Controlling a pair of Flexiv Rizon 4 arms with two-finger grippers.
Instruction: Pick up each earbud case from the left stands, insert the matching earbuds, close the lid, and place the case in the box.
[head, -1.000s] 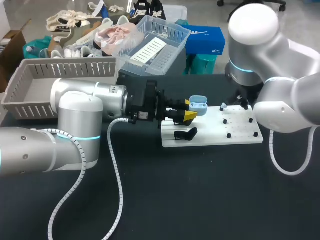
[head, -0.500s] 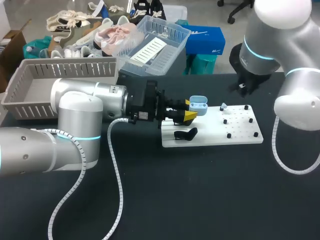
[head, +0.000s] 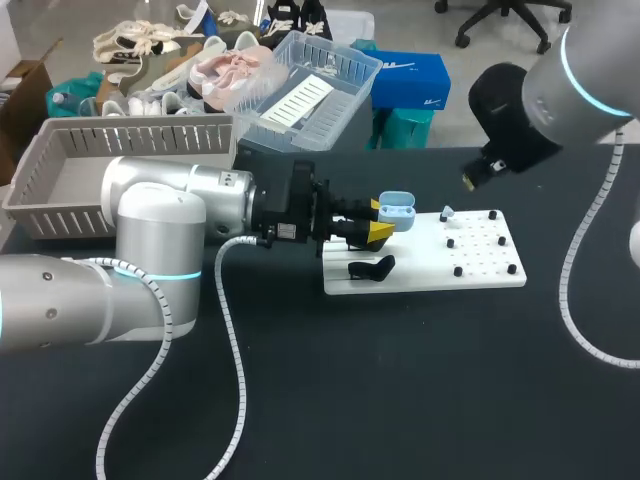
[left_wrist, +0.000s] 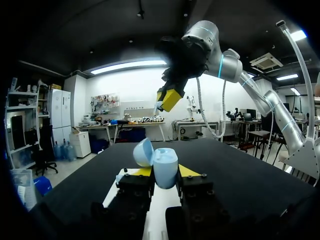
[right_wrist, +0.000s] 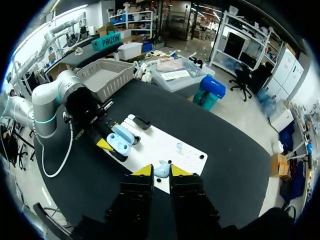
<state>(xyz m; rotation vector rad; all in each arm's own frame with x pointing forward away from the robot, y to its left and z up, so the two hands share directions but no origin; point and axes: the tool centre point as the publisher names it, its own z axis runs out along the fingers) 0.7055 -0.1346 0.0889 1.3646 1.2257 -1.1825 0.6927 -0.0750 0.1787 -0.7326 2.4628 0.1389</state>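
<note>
My left gripper (head: 381, 222) is shut on a light blue earbud case (head: 396, 209), its lid open, just above the left end of the white board (head: 420, 272). The left wrist view has the case (left_wrist: 165, 168) upright between the yellow tips. My right gripper (head: 470, 180) hangs high above the board's far right side. It is shut on a light blue earbud (right_wrist: 161, 169). A second light blue earbud (head: 447, 213) rests on the board. An empty black stand sits at the board's near left.
Several black pegs (head: 480, 250) stick up from the board's right half. A grey slatted basket (head: 60, 190) and a clear plastic bin (head: 330, 95) stand along the table's far edge. My left arm (head: 170, 215) stretches across the table's left half.
My right gripper has risen from the board's far right side with the earbud in it. The left arm and its case have stayed put.
</note>
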